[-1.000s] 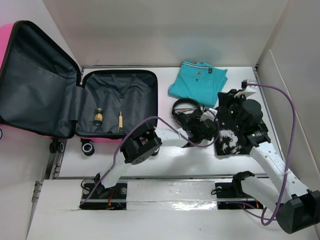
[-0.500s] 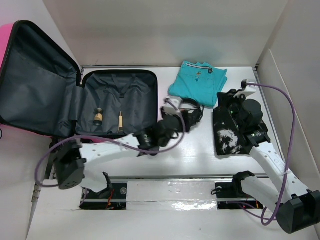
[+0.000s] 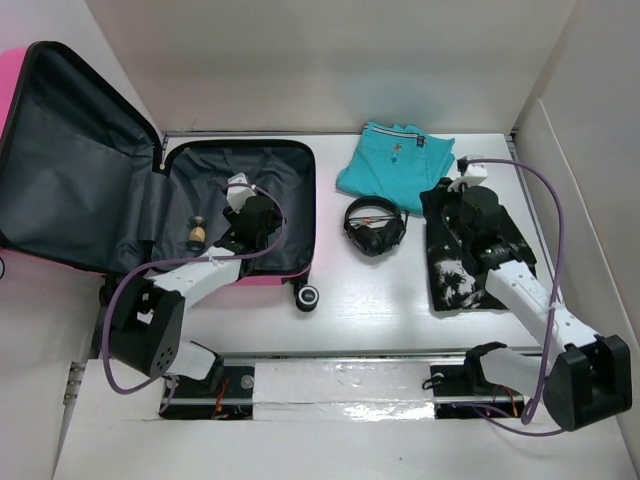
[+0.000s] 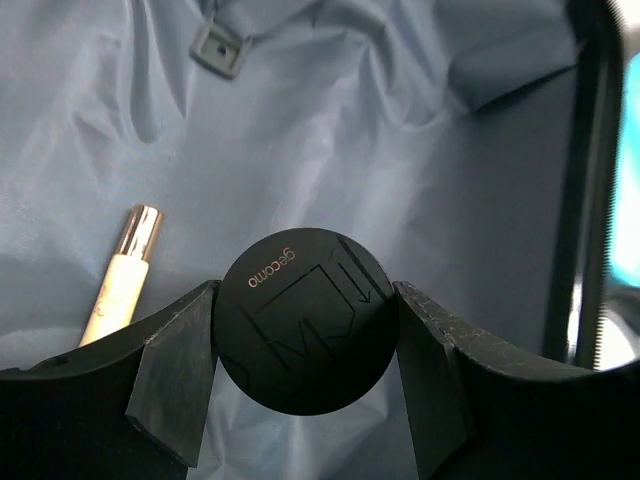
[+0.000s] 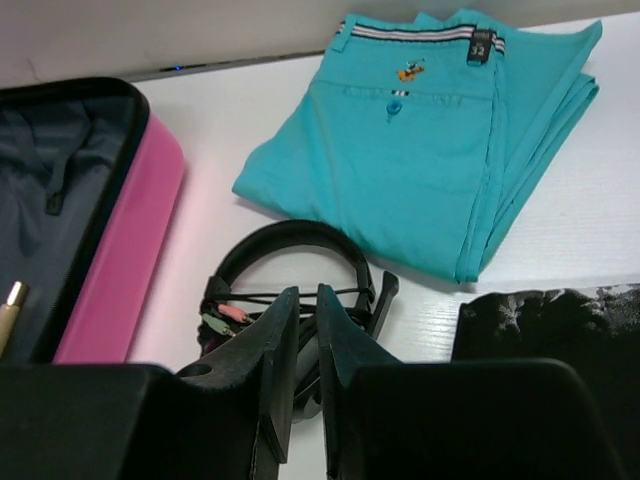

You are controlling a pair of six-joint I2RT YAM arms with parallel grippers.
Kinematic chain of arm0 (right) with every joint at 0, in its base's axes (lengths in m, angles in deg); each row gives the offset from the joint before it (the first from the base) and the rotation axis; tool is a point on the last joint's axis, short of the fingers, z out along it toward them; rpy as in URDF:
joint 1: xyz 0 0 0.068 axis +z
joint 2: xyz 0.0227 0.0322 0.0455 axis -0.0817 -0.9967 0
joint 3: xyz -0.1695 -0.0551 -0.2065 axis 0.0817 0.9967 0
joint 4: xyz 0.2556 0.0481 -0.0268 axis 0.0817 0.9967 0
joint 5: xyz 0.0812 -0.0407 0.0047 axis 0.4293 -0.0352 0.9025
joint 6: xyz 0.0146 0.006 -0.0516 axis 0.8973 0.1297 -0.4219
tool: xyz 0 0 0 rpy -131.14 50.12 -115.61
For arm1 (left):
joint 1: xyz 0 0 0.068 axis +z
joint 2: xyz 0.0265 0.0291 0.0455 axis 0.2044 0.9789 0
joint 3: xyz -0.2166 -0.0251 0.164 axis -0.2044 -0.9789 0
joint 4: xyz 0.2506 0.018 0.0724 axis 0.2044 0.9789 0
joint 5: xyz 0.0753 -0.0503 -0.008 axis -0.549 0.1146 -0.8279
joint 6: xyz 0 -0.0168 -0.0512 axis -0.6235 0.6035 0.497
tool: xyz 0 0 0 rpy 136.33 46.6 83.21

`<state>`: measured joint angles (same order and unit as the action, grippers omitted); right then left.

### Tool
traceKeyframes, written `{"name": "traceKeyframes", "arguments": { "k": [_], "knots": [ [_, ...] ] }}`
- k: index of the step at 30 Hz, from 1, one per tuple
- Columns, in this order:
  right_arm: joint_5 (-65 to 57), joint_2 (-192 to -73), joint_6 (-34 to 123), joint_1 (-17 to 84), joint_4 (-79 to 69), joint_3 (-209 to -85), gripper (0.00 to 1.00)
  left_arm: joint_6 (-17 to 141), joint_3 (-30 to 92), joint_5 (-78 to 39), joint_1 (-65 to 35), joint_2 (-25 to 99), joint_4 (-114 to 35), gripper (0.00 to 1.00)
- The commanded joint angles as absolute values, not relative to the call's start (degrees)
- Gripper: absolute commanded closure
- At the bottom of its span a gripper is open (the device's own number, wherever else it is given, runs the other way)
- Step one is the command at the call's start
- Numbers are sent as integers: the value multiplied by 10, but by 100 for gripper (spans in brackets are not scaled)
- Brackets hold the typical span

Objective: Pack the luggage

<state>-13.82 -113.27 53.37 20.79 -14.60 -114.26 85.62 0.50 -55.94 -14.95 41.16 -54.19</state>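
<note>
The luggage (image 3: pixel 290 195) is a hot-pink suitcase lying open at the left, dark lining up; its pink wall (image 5: pixel 130 250) shows in the right wrist view. My left gripper (image 3: pixel 247 207) hangs over the lower half's lining (image 4: pixel 330 130), shut on a round black disc (image 4: pixel 305 330) held between both fingers (image 4: pixel 175 370). A gold-capped tube (image 4: pixel 125 270) lies on the lining just left of it. My right gripper (image 3: pixel 450 197) hovers over the top edge of a black printed garment (image 3: pixel 460 275); its jaws (image 5: pixel 307 292) are nearly together with only a slit, nothing between them.
Black headphones (image 3: pixel 375 225) lie on the white table between the suitcase and the garment. Folded teal trousers (image 3: pixel 395 165) sit at the back. A small shaving brush (image 3: pixel 197 233) rests in the suitcase. White walls enclose the table on the left, back and right.
My left arm has swung left from the headphones to above the suitcase lining, carrying the black disc. The right gripper has lowered over the black garment.
</note>
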Motion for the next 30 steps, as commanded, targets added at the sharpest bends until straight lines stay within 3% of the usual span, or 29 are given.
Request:
{"name": "traceKeyframes", "arguments": {
  "k": [1, 3, 6, 9, 12, 13, 19, 25, 30],
  "knots": [
    [-132, -1154, 520, 209, -147, -1183, 80, 872, 17, -544, -130, 418, -572, 45],
    [-132, -1170, 516, 209, -134, -1196, 79, 879, 1, -524, -119, 430, -582, 45],
    [-117, -1220, 513, 209, -129, -1209, 78, 882, -18, -531, -118, 432, -606, 26],
    [-77, -1249, 501, 220, -131, -1219, 73, 882, -32, -522, -118, 416, -617, 20],
    [-57, -1291, 465, 260, -119, -1242, 52, 877, -38, -504, -118, 380, -620, 14],
    [-63, -1301, 455, 275, -113, -1261, 38, 871, -39, -504, -125, 367, -619, 13],
    [-93, -1408, 396, 367, -30, -1335, 9, 844, -53, -439, -183, 222, -609, 20],
    [-180, -1447, 396, 387, -26, -1334, 1, 848, -84, -252, -195, 85, -596, 24],
    [-194, -1483, 398, 382, 8, -1344, 1, 847, -118, -245, -212, 27, -591, 24]
  ]
}}
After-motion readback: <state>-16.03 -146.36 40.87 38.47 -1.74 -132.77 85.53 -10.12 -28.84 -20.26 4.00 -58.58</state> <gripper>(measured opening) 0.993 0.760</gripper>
